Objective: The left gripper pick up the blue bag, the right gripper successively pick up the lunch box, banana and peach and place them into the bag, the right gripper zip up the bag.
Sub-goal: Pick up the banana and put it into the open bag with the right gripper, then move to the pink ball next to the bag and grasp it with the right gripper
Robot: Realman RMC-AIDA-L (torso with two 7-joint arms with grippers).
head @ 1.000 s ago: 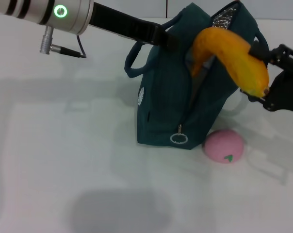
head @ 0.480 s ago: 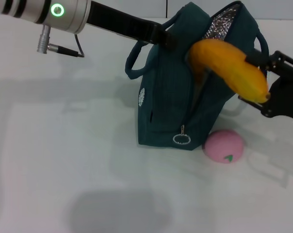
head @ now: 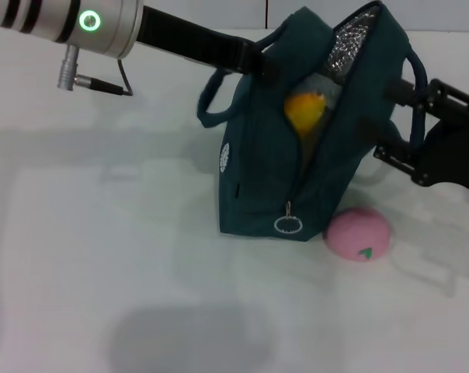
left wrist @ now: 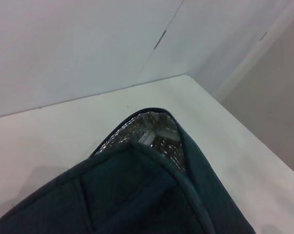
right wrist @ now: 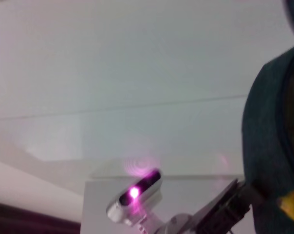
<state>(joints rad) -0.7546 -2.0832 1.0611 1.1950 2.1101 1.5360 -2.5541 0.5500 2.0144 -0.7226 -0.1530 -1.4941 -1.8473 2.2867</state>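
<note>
White table [head: 102, 256] under everything. Large dark teal-blue fabric bag [head: 273, 171] upright on it, mouth open, silver foil lining showing. My left gripper [head: 262, 62] at bag's upper left edge, pinched closed on bag's rim. My right gripper [head: 397, 124] just right of bag, fingers spread, holding nothing. Yellow-orange banana [head: 304, 111] inside bag mouth, only end visible. Round pink peach [head: 358, 233] on table, touching bag's lower right corner.
</note>
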